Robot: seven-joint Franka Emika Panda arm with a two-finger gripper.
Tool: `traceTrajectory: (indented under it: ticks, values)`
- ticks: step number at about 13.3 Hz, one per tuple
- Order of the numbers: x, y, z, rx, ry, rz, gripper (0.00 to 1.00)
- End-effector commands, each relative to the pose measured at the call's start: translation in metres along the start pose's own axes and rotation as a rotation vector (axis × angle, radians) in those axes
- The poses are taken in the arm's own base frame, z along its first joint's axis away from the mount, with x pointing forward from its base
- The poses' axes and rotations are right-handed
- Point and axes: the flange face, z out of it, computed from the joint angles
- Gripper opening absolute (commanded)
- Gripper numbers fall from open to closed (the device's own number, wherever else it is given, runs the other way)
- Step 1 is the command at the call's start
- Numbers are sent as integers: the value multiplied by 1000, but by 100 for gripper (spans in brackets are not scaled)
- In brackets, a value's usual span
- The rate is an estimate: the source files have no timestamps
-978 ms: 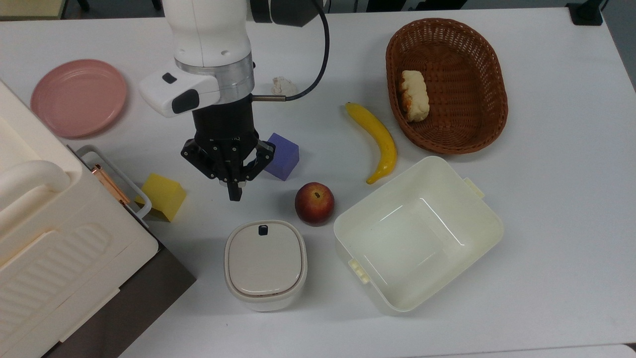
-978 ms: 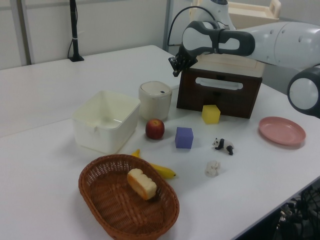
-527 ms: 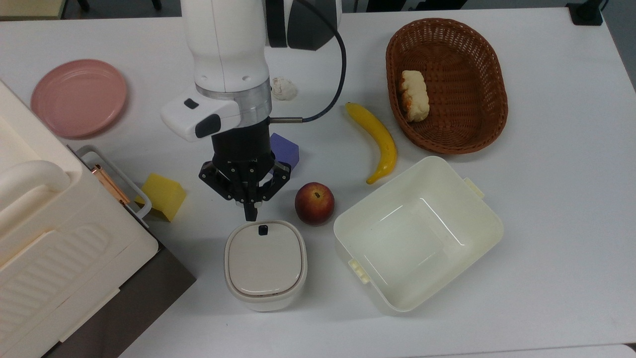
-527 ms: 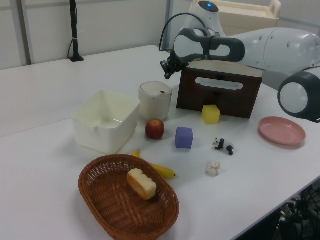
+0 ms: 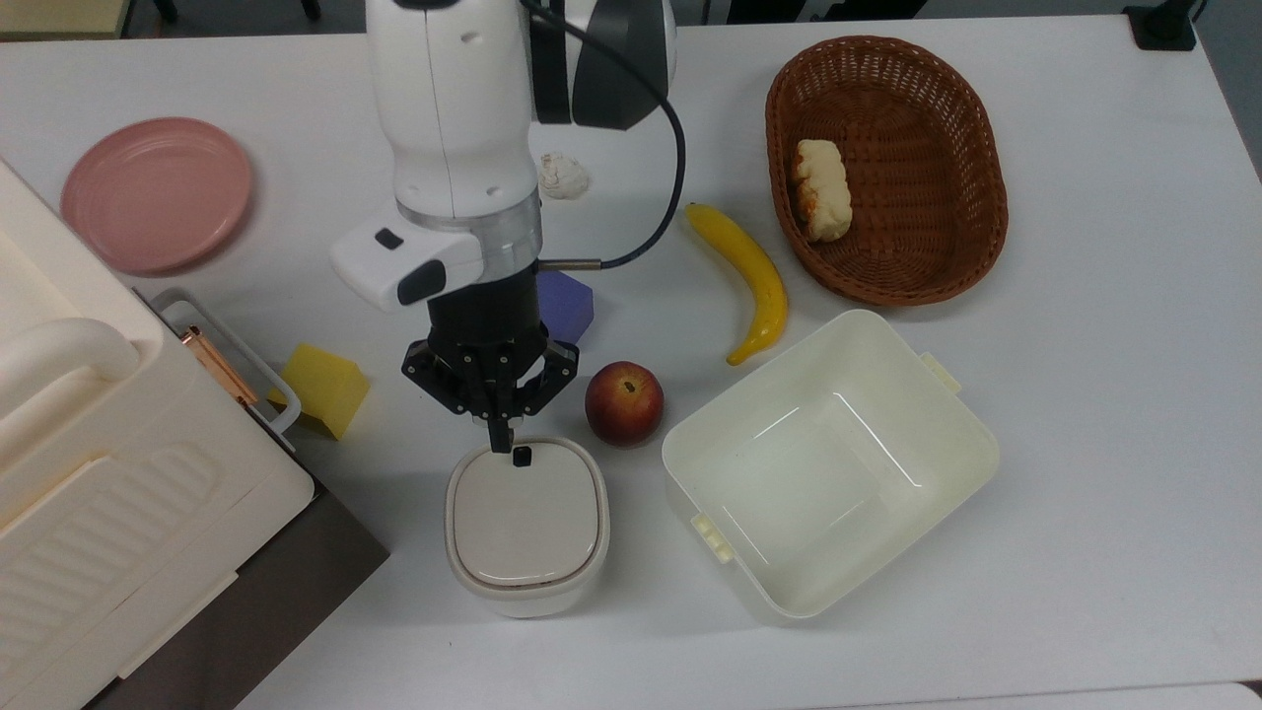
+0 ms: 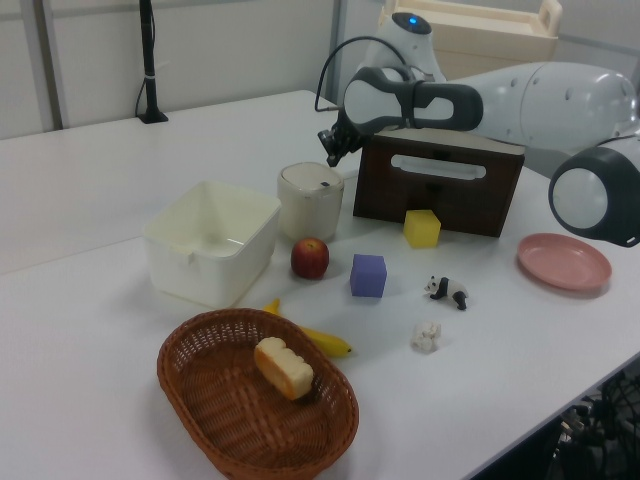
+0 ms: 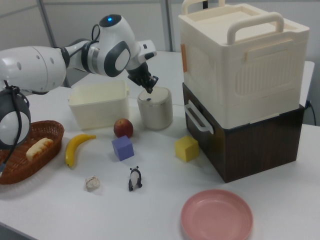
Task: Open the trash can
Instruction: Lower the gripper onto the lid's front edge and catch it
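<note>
In the top view, the gripper (image 5: 502,437) hangs over the near rim of the trash can (image 5: 526,526), its fingers clenched together into a single dark tip that points at the small dark button (image 5: 522,455) on the beige lid. The tip sits just beside the button, slightly toward the top view's left. To press well, I would judge the tip needs a small shift onto the button and then a straight push down, so the light bin does not tip or slide. The apple (image 5: 624,402) lies just beside the bin on the top view's right and should stay untouched. The lidless tub (image 5: 954,472) next to it holds nothing. The wicker basket (image 5: 974,237) holds one piece of bread (image 5: 822,189). A banana (image 5: 751,276) lies between the basket and the arm.

In the left view, the gripper (image 6: 330,148) is just above the trash can (image 6: 309,201), whose lid is down. The tub (image 6: 172,248) stands just beside it on the left view's left, and the basket (image 6: 192,397) with the bread (image 6: 284,367) is nearest the camera.

In the right view, the gripper (image 7: 148,86) is at the top of the trash can (image 7: 156,111), which stands between the tub (image 7: 98,107) and the big ribbed box (image 7: 250,70) stacked on a dark wooden case (image 7: 256,145). Whether the tip touches the lid, I cannot tell.
</note>
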Motion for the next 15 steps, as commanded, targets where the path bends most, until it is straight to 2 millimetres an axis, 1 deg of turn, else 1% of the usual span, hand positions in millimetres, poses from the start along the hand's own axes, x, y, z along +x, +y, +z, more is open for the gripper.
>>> traceTrajectory:
  ticks: [1, 6, 7, 9, 13, 14, 15]
  values:
    - [-2, -8, 18, -8, -13, -39, 0]
    - [-2, -10, 22, -18, -3, -52, 0]
    - [-3, -10, 28, -18, -6, -52, 0]
    - [-4, -6, 33, -24, -4, -50, 0]
    - [-5, -7, 36, -31, -6, -59, 0]
    - [-9, -7, 46, -35, -19, -62, 0]
    - [-10, -7, 49, -39, -22, -65, 0]
